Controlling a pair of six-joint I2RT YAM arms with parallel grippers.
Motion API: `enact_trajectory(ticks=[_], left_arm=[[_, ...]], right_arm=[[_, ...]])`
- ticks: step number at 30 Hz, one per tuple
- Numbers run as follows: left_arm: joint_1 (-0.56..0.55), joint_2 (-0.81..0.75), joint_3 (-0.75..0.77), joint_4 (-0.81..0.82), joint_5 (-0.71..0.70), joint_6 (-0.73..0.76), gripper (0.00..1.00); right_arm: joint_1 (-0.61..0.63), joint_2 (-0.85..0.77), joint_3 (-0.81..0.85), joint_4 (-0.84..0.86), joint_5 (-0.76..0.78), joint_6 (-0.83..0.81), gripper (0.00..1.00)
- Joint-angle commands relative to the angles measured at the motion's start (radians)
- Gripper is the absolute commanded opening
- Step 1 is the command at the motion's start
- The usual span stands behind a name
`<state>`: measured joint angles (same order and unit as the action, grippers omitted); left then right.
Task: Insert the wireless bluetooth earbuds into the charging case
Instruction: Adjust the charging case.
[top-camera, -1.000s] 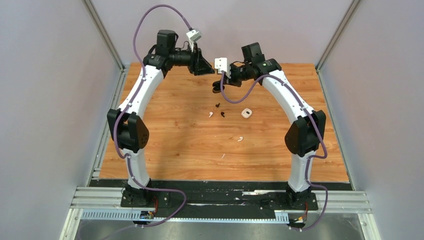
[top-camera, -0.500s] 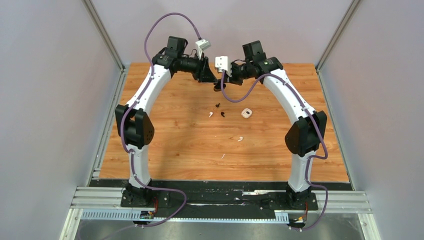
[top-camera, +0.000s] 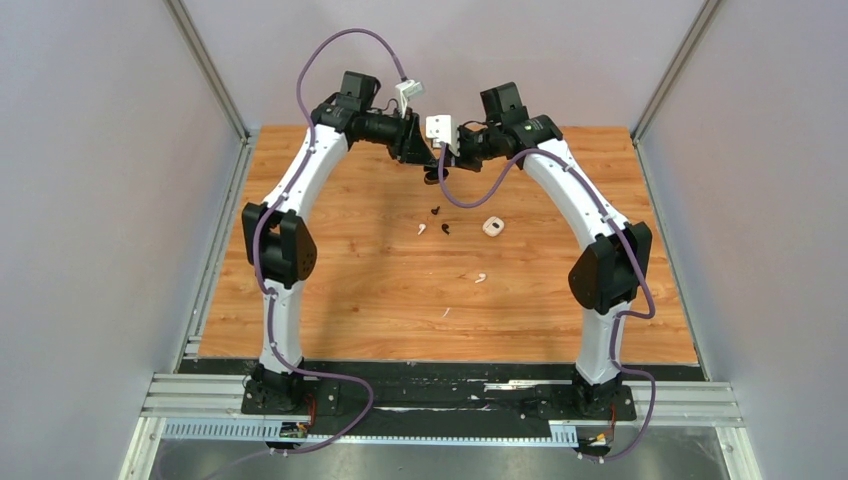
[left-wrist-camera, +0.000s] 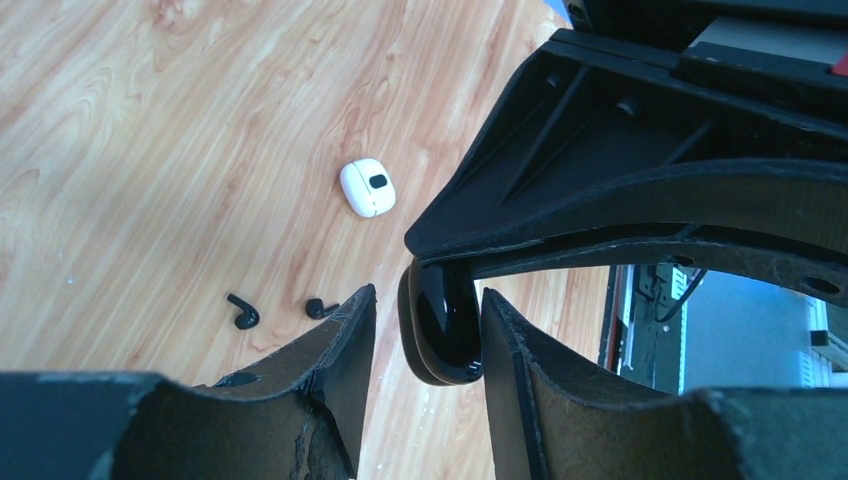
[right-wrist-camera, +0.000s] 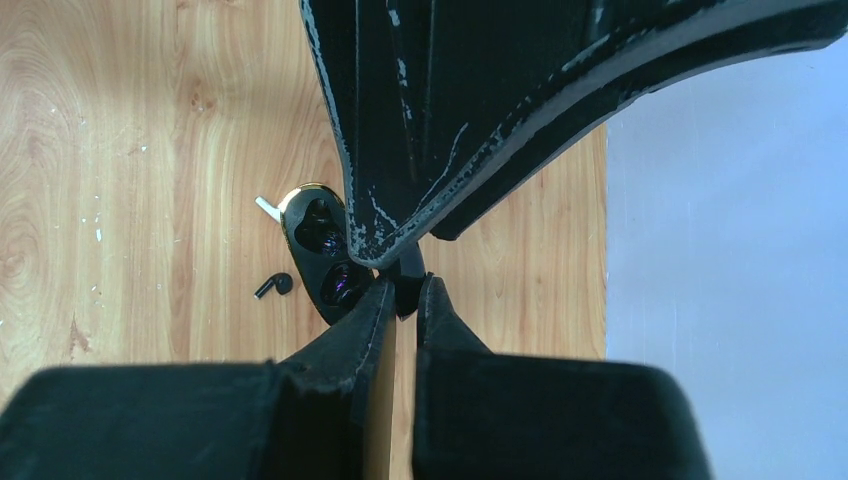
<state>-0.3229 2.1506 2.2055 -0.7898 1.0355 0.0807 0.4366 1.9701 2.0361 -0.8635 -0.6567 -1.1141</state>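
Observation:
My right gripper (right-wrist-camera: 405, 283) is shut on the thin lid of an open black charging case (right-wrist-camera: 325, 255), held above the far middle of the table (top-camera: 330, 290). Its gold-rimmed body shows two dark wells. My left gripper (left-wrist-camera: 428, 295) stands open around the case body (left-wrist-camera: 445, 330), with a clear gap at its left finger (left-wrist-camera: 345, 340) and the right finger close against it. On the wood below lie two black earbuds (top-camera: 435, 210) (top-camera: 445, 229) and two white earbuds (top-camera: 421, 229) (top-camera: 481, 278). In the top view the two grippers (top-camera: 428, 160) (top-camera: 441, 168) meet.
A shut white charging case (top-camera: 492, 227) lies right of the earbuds and also shows in the left wrist view (left-wrist-camera: 367, 187). A tiny white fleck (top-camera: 446, 312) lies nearer the bases. Grey walls stand around the table on three sides.
My left arm has come down until its fingers straddle the case in the right gripper, and its jaws have narrowed. The right arm has hardly moved.

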Motion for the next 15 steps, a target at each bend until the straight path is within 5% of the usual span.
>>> enact_trajectory(ticks=[1,15], left_arm=[[0.002,0.019,0.057,-0.025,0.036,0.003,0.49],[0.007,0.057,0.097,-0.040,0.067,-0.013,0.43]], right_arm=[[0.006,-0.025,0.047,0.026,-0.008,-0.028,0.00],[0.007,-0.021,0.048,0.045,-0.005,-0.032,0.00]])
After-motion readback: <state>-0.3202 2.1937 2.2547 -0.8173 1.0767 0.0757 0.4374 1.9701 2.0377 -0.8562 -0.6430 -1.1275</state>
